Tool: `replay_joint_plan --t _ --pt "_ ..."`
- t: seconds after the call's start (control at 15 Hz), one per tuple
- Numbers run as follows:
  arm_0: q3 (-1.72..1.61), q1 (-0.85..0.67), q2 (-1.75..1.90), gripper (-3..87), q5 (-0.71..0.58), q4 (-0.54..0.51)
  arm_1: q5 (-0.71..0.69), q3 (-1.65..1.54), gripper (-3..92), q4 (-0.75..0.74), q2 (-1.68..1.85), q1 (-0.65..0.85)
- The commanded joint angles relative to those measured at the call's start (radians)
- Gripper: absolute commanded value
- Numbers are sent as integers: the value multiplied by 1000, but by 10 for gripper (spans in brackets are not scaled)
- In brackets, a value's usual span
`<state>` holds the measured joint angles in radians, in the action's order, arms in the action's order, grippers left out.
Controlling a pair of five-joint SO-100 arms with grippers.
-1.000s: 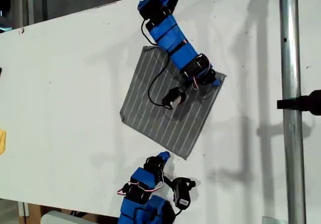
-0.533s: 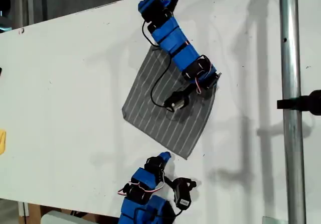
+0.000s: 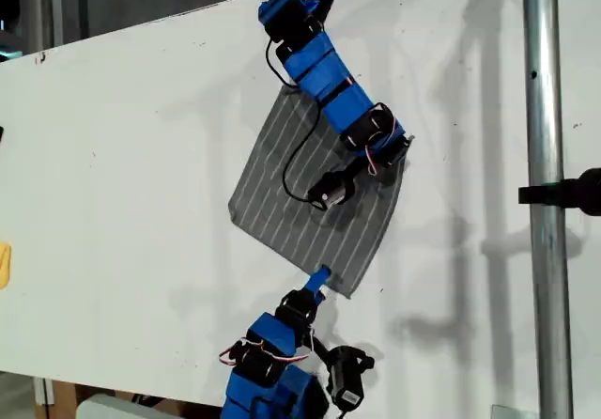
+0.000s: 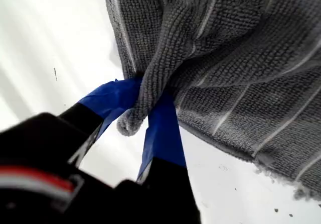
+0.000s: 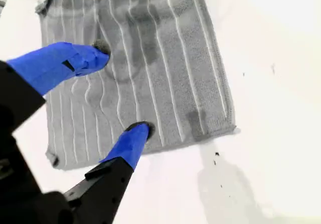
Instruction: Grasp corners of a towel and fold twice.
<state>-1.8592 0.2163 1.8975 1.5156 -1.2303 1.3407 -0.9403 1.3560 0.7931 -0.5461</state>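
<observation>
On the white table (image 3: 122,156), near the exterior view's middle: grey towel (image 3: 282,193) with thin white stripes, lying skewed. One corner (image 4: 131,121) bunched and pinched between my first gripper (image 4: 143,116) blue jaws. My second gripper (image 5: 120,91) spread wide over the cloth's near edge; bare tabletop beyond it.

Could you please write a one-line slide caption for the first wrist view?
My first gripper pinches a bunched corner of the grey striped towel between its blue fingers.
</observation>
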Motion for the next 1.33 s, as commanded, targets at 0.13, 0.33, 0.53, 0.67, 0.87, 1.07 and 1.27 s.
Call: replay_joint_plan --t 0.13,0.33,0.53,0.67,0.87,1.07,1.27 --pt "114 60 -227 265 21 -8 -9 11 -3 -6 17 23" --pt "97 81 -370 263 46 91 -11 11 -3 -8 18 26" --pt "106 81 -514 261 75 163 -12 11 -3 -8 18 23" --pt "51 75 -565 263 117 227 -11 11 -3 -6 20 18" --pt "-2 63 -565 26 147 268 -5 5 -3 -3 25 14" --pt "63 63 -525 -26 133 242 -3 -2 -3 5 49 15" --pt "307 77 -477 -27 110 37 -17 15 -3 37 164 20"
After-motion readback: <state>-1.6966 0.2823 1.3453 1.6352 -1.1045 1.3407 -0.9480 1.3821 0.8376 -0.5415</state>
